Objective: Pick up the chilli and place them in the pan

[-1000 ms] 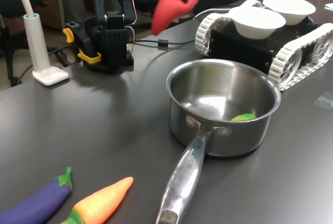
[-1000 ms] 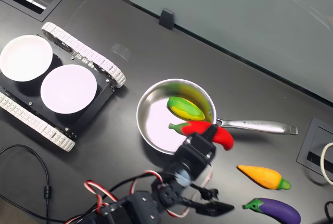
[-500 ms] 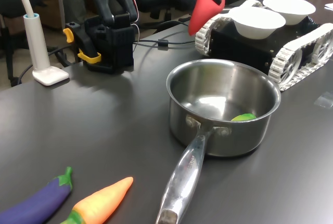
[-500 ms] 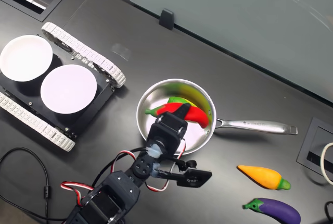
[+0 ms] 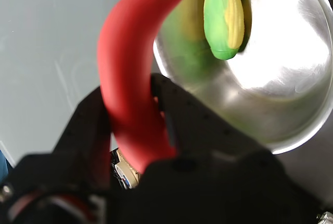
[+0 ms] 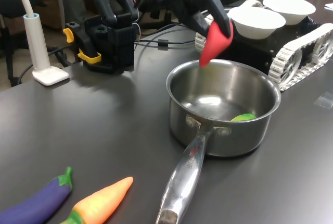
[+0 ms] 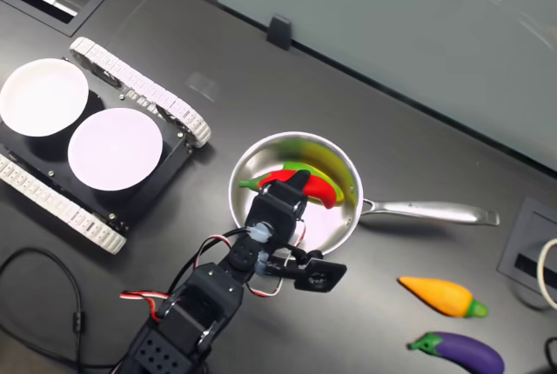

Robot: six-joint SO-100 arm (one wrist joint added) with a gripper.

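Observation:
My gripper (image 5: 132,112) is shut on the red chilli (image 5: 130,73), which hangs tip down over the far rim of the steel pan (image 6: 221,130) in the first exterior view. There the chilli (image 6: 216,39) sits just above the rim, held by the gripper (image 6: 218,23). Seen from above in the second exterior view, the chilli (image 7: 300,183) lies over the pan's (image 7: 252,217) inside, with the gripper (image 7: 291,184) over it. A green and yellow toy (image 5: 225,15) rests on the pan's bottom.
A tracked black vehicle (image 6: 250,44) carrying two white bowls (image 6: 257,21) stands behind the pan. An orange carrot toy (image 6: 101,203) and a purple eggplant toy (image 6: 36,203) lie near the front edge. The arm's base (image 6: 106,36) and a white lamp stand (image 6: 44,52) are at the back left.
The arm has swung from the first exterior view's left toward the pan and come down, carrying the chilli from high above the table to just over the pan's rim.

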